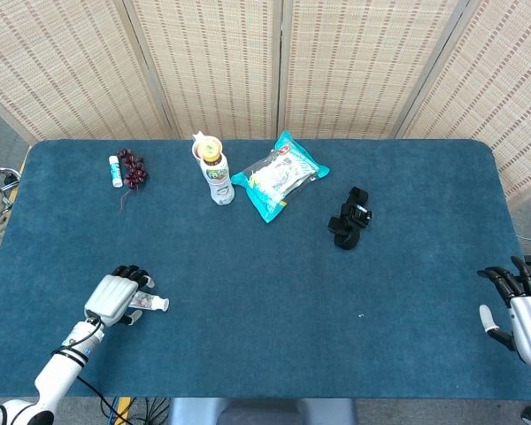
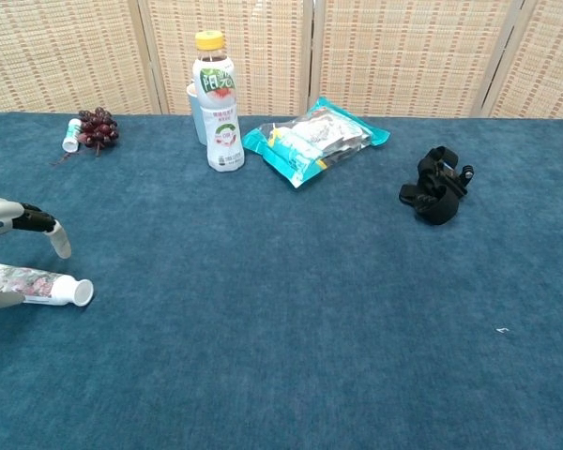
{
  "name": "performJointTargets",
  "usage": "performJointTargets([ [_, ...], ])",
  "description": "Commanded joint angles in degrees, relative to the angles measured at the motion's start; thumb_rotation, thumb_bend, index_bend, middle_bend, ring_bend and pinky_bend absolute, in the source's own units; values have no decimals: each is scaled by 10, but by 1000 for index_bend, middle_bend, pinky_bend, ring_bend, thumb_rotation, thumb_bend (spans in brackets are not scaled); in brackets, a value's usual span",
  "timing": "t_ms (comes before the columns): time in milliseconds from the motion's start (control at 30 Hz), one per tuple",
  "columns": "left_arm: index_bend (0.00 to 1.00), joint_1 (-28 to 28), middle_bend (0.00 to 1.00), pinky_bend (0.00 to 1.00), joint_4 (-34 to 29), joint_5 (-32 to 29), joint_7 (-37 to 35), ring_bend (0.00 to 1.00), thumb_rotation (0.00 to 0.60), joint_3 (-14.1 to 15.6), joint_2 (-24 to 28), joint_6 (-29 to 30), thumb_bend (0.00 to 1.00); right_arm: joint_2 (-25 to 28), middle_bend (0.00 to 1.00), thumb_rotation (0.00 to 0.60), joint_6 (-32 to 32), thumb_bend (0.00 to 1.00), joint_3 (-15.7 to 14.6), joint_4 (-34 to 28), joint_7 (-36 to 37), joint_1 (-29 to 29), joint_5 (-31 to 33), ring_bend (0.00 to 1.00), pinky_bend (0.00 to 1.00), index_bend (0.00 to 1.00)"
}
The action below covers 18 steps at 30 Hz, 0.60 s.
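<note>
The left hand (image 1: pixel 117 299) sits over a small tube (image 2: pixel 39 287) at the lower left of the head view, its fingers arched above the tube's body. In the chest view a finger curves down clear of the tube at the left edge, and whether any other finger touches it cannot be told; the fingers look apart rather than closed on it. The tube lies flat on the blue table (image 1: pixel 274 292) — white, printed with a pale floral pattern of pink and green, its round white cap pointing toward the frame's right.

The right hand (image 1: pixel 524 305) rests at the lower right edge of the head view, fingers spread and holding nothing.

Along the upper part of the frame stand a bottle (image 1: pixel 216 175) with a yellow cap, a teal snack bag (image 1: pixel 278 176) just beside it, a bunch of dark red grapes (image 1: pixel 133 168) with a small white vial (image 1: pixel 115 170) at upper left, and a black strap mount (image 1: pixel 350 218) right of centre.
</note>
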Motion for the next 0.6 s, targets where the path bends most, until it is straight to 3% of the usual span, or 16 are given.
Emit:
performJointTargets([
  [33,313,-1,219,124,12,-5,-4,128,600,3,-9,0,223,0,262,600,2,354,0,0,1,-1,-1,121,249,271],
  [600,365,-12,224,125,59,-18,-40,129,600,8,-35,-9,224,3,262,600,5,354,-3,-4,4,-5,-4,121,249,271],
])
